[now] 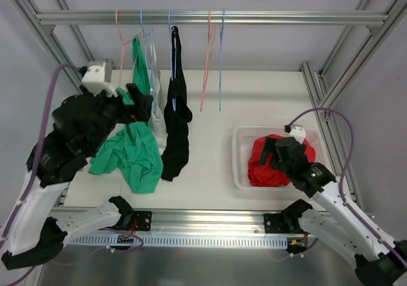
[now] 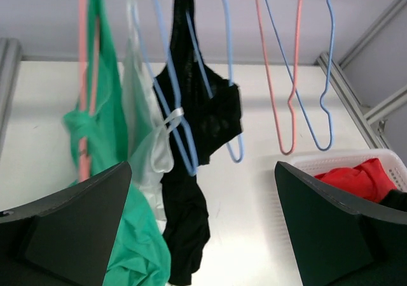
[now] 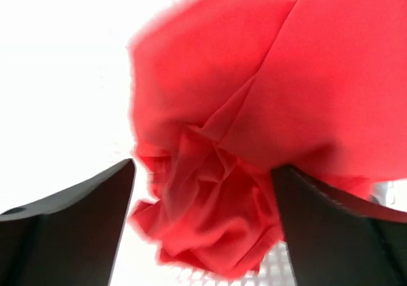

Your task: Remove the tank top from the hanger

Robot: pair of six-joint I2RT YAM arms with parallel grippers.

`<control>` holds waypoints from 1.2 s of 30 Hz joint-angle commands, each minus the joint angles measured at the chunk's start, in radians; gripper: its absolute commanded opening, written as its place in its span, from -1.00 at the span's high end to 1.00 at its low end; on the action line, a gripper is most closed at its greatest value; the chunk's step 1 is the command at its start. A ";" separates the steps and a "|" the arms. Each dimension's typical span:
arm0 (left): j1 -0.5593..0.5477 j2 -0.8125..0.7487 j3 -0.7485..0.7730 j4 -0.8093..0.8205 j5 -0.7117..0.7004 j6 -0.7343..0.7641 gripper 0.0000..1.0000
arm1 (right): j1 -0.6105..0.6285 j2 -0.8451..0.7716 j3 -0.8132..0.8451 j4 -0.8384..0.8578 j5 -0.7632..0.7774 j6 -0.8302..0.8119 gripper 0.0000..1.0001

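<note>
While on rail point(image 1: 254, 17), five hangers point(image 1: 220, 63), three tank tops point(image 1: 175, 127); one in basket point(image 1: 238, 171).

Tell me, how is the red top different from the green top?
The red top lies crumpled in the white basket, while the green top hangs from a pink hanger. The red top sits right under the right gripper; the green top is beside the left gripper. Both are soft cloth tops, bunched rather than spread flat.

The red garment point(image 3: 241, 140) is blurred at its edges — cut off at the top and right.
</note>
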 commanded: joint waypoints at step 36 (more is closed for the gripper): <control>0.173 0.799 0.637 0.012 0.046 0.102 1.00 | -0.004 -0.288 0.294 -0.053 -0.461 -0.173 -0.99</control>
